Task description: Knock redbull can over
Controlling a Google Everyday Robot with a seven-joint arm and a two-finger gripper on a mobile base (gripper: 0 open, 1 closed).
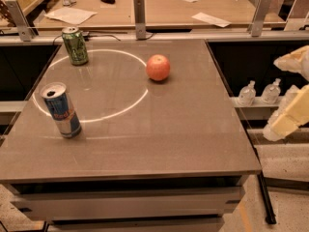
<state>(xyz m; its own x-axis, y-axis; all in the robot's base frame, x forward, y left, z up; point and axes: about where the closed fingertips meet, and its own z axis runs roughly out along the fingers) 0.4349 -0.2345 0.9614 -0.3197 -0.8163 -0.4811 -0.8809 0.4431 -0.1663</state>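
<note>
While the redbull can [61, 109] is standing upright near the left edge of the table [169, 144], the gripper [286, 121], fully open, is being held beyond the right side; a high sideways push is being advised

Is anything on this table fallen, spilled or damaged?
Nothing stands out. The redbull can and the green can both stand upright, no spill shows, and the gripper hangs beyond the right edge of the table.
</note>
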